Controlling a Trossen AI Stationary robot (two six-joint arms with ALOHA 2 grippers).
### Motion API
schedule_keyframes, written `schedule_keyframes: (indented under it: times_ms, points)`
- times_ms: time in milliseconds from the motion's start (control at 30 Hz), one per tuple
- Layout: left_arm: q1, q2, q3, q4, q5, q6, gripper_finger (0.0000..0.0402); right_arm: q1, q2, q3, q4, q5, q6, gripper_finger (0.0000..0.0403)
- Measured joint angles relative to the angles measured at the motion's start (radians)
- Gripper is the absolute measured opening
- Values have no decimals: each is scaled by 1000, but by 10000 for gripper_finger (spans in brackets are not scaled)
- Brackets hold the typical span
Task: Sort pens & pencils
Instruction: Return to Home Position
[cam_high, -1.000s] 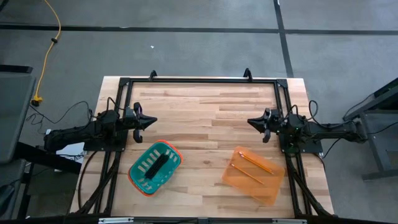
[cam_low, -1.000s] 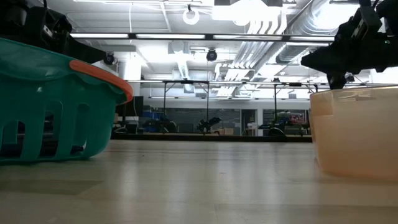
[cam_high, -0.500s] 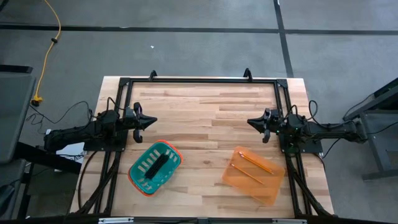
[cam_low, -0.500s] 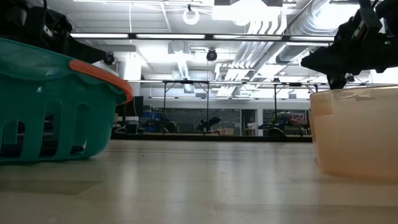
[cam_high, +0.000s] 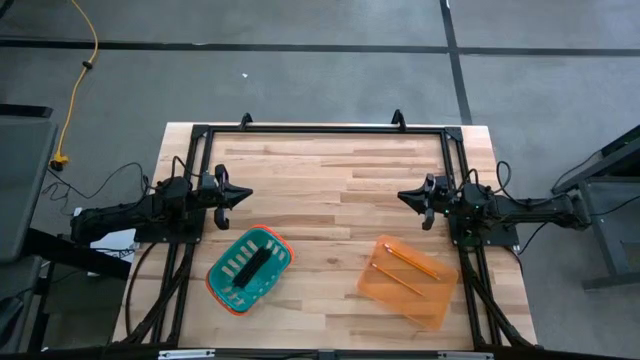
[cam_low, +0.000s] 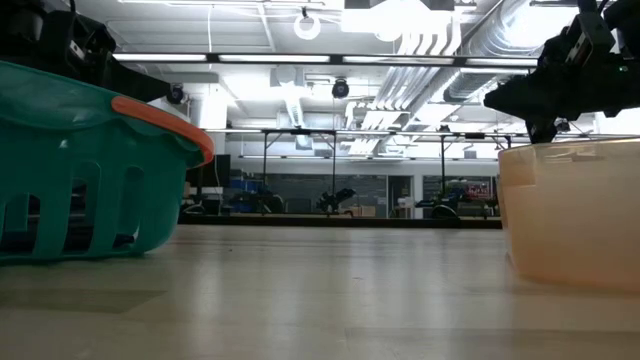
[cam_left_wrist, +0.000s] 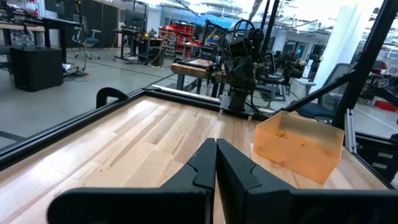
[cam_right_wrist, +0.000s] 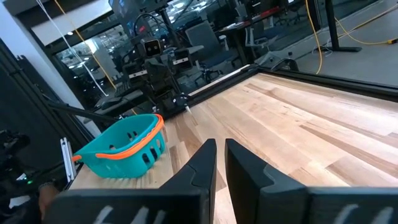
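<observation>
pens (cam_high: 249, 264) in basket (cam_high: 274, 239) front-left, pencils (cam_high: 404, 265) in bin (cam_high: 436, 301) front-right, table (cam_high: 330, 180) center bare

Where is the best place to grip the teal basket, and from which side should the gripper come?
Probably the orange rim of the teal basket, taken from above by the left gripper: the basket stands upright and open at the top, so one finger could go inside the wall and one outside.
</observation>
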Motion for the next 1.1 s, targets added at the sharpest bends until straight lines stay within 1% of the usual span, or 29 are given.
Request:
schedule_keyframes:
  times_ms: [533,833,1100]
  points:
    - [-3,0,0,0,0,0,1,0,0,1,0,0,3,25]
    - [-87,0,0,0,-6,0,1,0,0,1,0,0,3,25]
    - [-85,0,0,0,-7,0,1,0,0,1,0,0,4,25]
